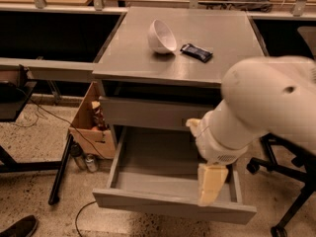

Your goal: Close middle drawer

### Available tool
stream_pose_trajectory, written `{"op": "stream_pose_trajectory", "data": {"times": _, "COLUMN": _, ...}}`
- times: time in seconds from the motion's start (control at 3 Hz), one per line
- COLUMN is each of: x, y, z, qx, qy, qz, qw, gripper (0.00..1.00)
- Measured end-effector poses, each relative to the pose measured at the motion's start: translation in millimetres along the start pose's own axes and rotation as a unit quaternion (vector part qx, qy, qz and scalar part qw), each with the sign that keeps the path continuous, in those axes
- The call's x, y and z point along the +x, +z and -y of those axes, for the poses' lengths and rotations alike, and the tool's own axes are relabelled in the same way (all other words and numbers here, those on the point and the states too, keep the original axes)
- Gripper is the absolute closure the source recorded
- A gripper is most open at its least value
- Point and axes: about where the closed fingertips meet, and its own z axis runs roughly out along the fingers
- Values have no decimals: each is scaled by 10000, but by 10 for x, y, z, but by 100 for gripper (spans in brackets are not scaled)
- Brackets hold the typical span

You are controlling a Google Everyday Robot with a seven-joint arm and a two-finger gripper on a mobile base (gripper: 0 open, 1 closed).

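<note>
Grey wood, the middle drawer [158, 181] stands pulled far out of the cabinet, at lower centre of the frame. The cream gripper [211, 186] hangs over its right front part, beneath the white arm [261, 107]. It is fully open. On the cabinet top [133, 58], upper centre, a tipped white bowl [161, 36] lies just beside a dark packet [196, 52].

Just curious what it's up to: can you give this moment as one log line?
middle drawer: pulled far out | gripper: over its front right part | state: not yet closed
</note>
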Motion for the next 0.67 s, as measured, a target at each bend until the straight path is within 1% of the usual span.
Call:
{"op": "stream_pose_trajectory", "data": {"times": 0.33, "x": -241, "y": 711, "z": -52, "qx": -155, "qy": -515, "qz": -12, "qw": 9986, "gripper": 0}}
{"op": "stream_pose_trajectory", "data": {"times": 0.67, "x": -356, "y": 1312, "z": -114, "qx": -145, "qy": -907, "qz": -66, "qw": 9957, "gripper": 0}}
